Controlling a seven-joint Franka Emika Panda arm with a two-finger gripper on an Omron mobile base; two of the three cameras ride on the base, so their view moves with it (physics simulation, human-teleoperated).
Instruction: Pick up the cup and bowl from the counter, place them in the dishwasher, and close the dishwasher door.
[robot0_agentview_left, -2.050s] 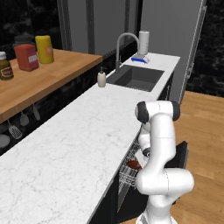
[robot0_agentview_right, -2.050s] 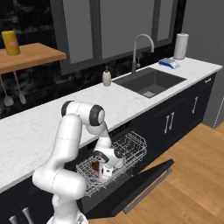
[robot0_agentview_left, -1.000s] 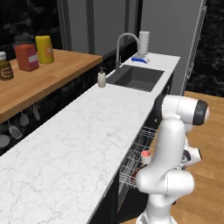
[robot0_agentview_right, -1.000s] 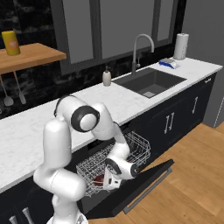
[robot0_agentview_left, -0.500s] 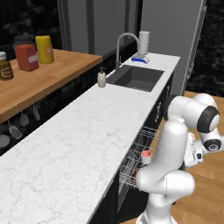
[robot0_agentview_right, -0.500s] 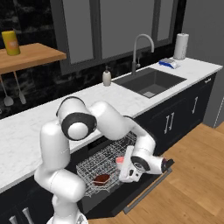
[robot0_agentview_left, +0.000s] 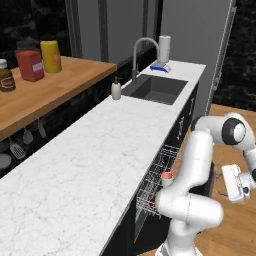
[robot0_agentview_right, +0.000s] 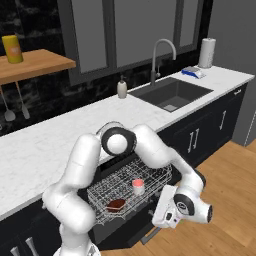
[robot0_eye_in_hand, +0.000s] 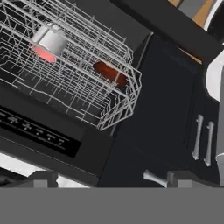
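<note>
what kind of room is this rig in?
A rendered home kitchen, most likely: a sink with a faucet set in a marble counter, and a dishwasher with its wire rack pulled out.

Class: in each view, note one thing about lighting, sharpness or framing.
Left base view: flat, even light on the counter. Right base view: sharp; cup and bowl clear in the rack. Hand view: tilted, the cup pale and washed out.
</note>
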